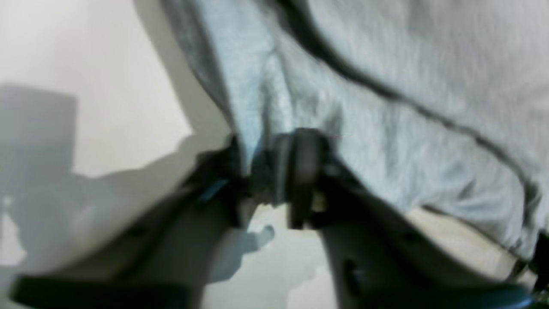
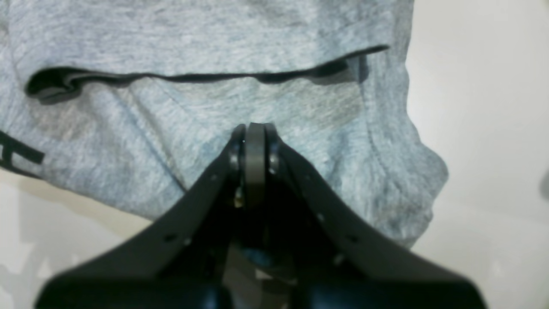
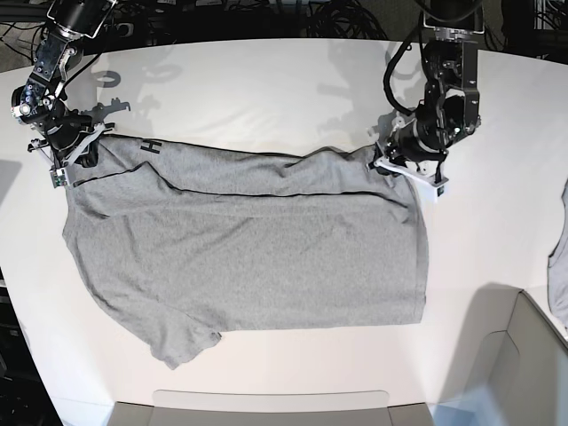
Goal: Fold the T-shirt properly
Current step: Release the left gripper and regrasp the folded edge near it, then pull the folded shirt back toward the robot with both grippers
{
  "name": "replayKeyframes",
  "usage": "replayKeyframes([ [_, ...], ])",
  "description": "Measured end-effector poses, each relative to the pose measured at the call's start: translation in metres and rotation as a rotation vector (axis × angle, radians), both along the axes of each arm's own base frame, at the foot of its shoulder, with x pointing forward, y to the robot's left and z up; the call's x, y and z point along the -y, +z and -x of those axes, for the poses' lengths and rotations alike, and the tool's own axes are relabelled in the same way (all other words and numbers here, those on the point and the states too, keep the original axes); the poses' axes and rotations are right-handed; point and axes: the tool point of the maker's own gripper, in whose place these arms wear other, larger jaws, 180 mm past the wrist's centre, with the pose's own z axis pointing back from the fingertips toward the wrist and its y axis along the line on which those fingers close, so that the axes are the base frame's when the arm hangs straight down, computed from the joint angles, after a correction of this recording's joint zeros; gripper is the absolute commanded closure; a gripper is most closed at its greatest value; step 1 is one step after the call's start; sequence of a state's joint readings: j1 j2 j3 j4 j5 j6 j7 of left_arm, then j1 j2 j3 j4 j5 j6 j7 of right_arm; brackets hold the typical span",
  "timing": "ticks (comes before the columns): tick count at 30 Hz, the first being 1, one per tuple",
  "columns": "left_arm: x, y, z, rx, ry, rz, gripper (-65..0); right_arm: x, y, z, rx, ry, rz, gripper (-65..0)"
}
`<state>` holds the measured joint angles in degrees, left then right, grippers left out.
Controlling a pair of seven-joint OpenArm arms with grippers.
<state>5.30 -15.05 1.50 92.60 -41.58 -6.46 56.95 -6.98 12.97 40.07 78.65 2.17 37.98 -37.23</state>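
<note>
The heather-grey T-shirt (image 3: 248, 240) lies spread on the white table (image 3: 266, 80), its far edge doubled over toward the front along a dark fold line. Dark lettering (image 3: 153, 145) shows near its far left corner. At that corner my right gripper (image 3: 78, 155) is shut, and in its wrist view creases in the T-shirt (image 2: 193, 34) run into the closed tips (image 2: 255, 131). At the far right corner my left gripper (image 3: 386, 164) pinches a ridge of the T-shirt (image 1: 407, 64). The blurred left wrist view shows cloth drawn down between the fingers (image 1: 302, 167).
A strip of paler grey cloth (image 3: 559, 257) hangs at the table's right edge. A grey bin (image 3: 524, 355) stands at the front right and a shallow tray (image 3: 266, 408) at the front edge. Cables lie behind the table.
</note>
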Motion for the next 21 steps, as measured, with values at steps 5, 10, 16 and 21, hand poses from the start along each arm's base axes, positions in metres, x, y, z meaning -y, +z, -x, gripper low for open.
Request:
replayKeyframes([
  [5,-0.032,0.004,-0.004,0.008,0.096,-0.007,0.0,-0.002,-0.001,0.001,0.003,0.011,0.0,0.0],
  [10,-0.061,0.007,-0.003,0.015,0.179,-0.017,0.0,-0.004,-0.002,0.006,0.007,0.011,-0.012,0.0],
  [16,-0.073,0.009,0.014,0.006,0.209,-0.033,0.0,-0.007,-0.004,0.016,0.025,0.014,-0.04,0.0],
  [21,-0.081,0.012,0.036,-0.005,0.182,-0.083,0.0,-0.007,-0.006,0.024,0.021,0.019,-0.044,0.0],
])
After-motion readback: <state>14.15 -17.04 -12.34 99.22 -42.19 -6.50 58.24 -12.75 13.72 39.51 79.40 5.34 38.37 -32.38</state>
